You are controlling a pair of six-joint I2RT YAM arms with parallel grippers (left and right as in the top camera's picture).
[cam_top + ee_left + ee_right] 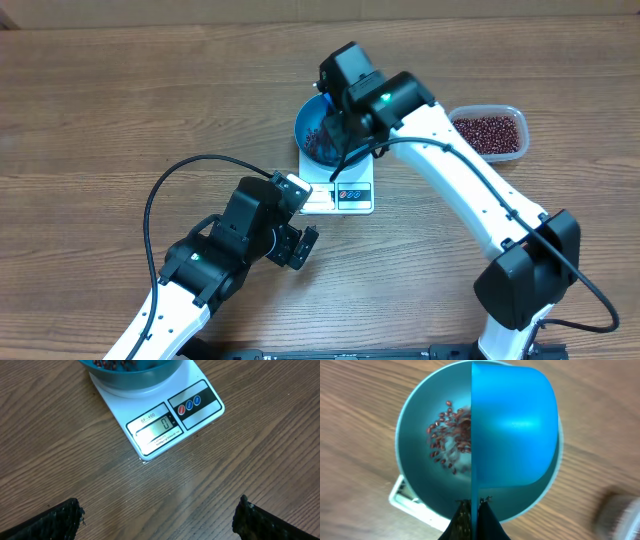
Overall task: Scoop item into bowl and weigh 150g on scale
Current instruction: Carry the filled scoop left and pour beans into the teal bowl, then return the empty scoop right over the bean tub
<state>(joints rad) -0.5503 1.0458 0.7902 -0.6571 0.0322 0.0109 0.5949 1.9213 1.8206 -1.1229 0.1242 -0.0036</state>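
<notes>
Scale (150,435) digits legible — L wrist only

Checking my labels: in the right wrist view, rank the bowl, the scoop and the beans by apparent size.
1. bowl
2. scoop, though nearness to the camera inflates it
3. beans, a small loose patch

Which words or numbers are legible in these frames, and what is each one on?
"SF-400": printed on the scale, just above its display.
"0": shown on the display.
Small print under the display: too small to read.
Marks on the three round buttons: too small to read.
Overhead and right wrist views: nothing legible.
</notes>
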